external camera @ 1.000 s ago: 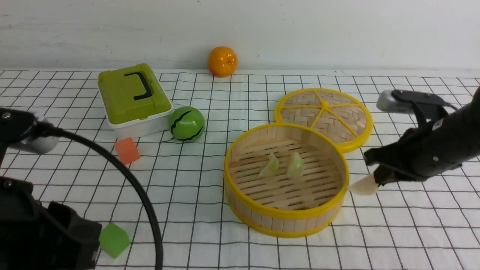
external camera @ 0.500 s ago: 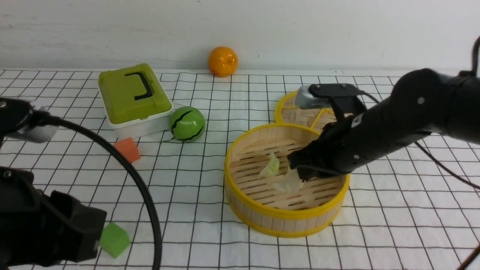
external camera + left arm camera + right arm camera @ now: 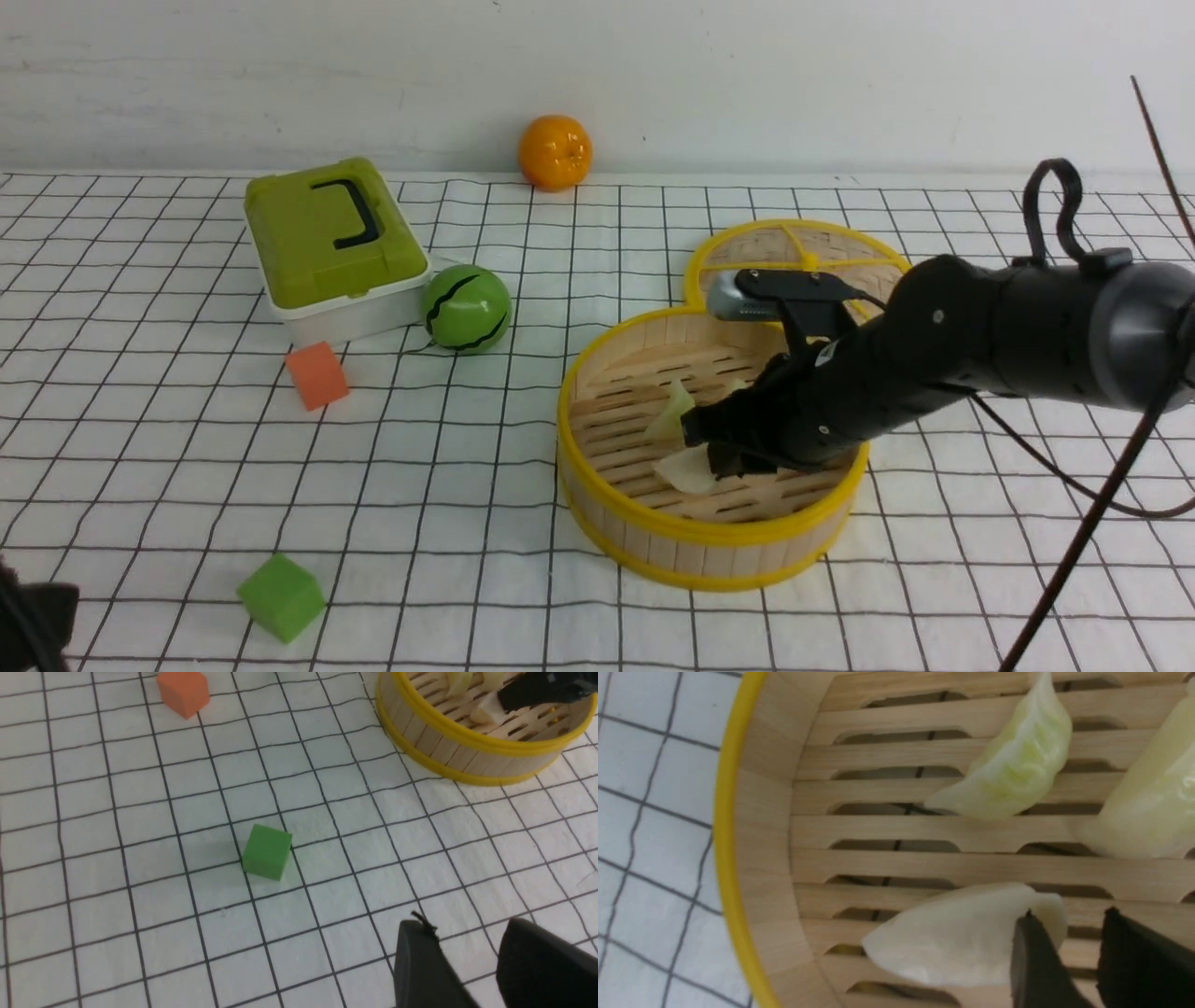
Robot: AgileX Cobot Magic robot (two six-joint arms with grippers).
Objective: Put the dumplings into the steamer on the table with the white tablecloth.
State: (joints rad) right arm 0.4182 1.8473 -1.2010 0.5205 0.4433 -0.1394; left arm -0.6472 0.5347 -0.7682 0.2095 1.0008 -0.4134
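Cream dumpling [image 3: 962,938], perhaps loose, in steamer [image 3: 709,555]

Plain off-white wall [image 3: 840,84] at back w/ faint scuffs; even light.

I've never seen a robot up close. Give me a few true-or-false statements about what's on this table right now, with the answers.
1. The white dumpling lies inside the bamboo steamer. True.
2. The lid covers the steamer. False: it lies on the tablecloth behind the open steamer.
3. The green cube is in the steamer. False: it sits on the tablecloth at the near left.
4. The orange sits at the far edge, by the wall. True.
5. The green ball rests on top of the green box. False: it sits on the tablecloth beside the box.
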